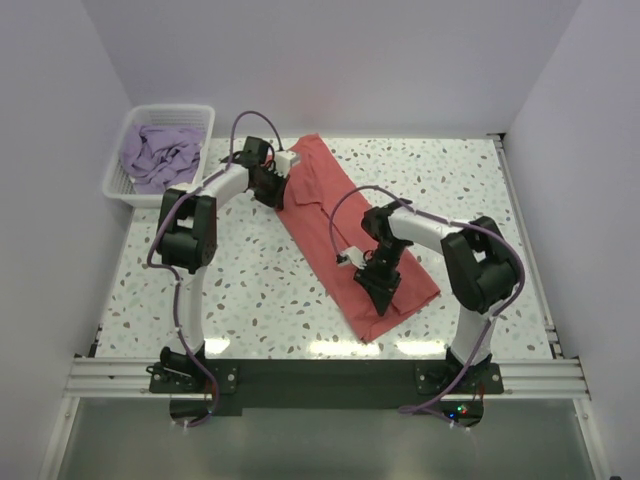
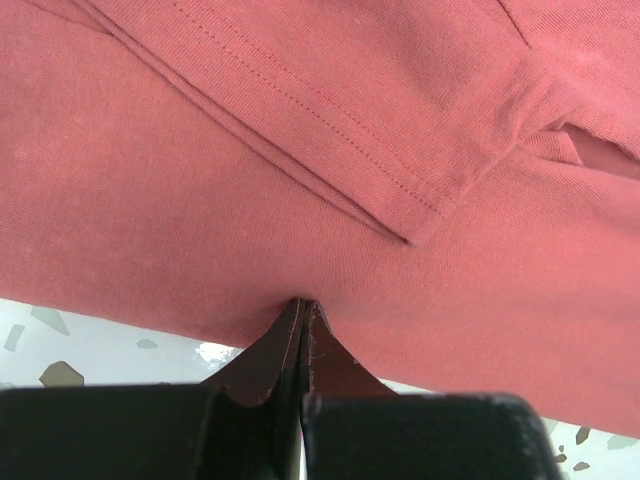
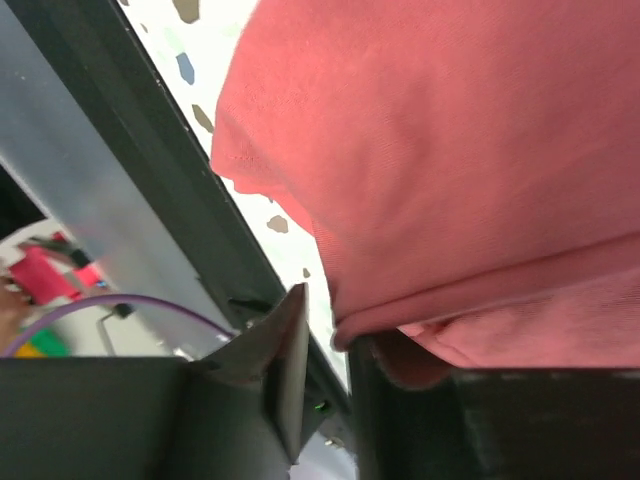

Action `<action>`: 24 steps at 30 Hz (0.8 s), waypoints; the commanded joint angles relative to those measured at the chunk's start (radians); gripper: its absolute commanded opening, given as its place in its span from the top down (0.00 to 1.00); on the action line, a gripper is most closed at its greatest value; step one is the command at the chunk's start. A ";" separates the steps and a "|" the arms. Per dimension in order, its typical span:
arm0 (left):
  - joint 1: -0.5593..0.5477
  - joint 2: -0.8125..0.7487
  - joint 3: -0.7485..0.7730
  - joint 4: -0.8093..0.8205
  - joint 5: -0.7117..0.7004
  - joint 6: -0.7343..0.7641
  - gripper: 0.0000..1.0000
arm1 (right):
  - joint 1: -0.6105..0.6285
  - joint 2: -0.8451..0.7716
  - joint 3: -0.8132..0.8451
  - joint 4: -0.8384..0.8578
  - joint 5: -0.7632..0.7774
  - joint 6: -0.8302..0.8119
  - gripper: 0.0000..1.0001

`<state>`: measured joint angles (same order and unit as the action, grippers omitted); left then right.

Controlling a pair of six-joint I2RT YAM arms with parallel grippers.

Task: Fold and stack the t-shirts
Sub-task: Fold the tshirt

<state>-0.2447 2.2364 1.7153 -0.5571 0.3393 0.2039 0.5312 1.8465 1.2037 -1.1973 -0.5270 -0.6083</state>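
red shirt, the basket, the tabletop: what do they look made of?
Red shirt: soft matte knit cloth, probably cotton jersey; stitched hems and soft folds show. Basket: white lattice walls, looks like moulded plastic. Tabletop: smooth white surface with grey speckles and glare spots, terrazzo-look, possibly laminate or stone; can't tell which.

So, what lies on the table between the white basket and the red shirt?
In the top view, only the left gripper lies between the basket and the red shirt.

You are seeing the coral-red matt knit cloth t-shirt [image 1: 350, 240] lying on a glossy speckled terrazzo-look table [image 1: 250, 290].
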 commanded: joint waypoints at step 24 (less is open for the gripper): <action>0.030 0.068 -0.005 -0.046 -0.080 0.042 1.00 | -0.053 -0.001 -0.018 -0.053 0.185 0.074 0.78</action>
<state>-0.2424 2.2402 1.7210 -0.5591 0.3424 0.2054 0.4793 1.8820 1.1625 -1.2095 -0.4065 -0.5632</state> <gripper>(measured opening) 0.014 0.203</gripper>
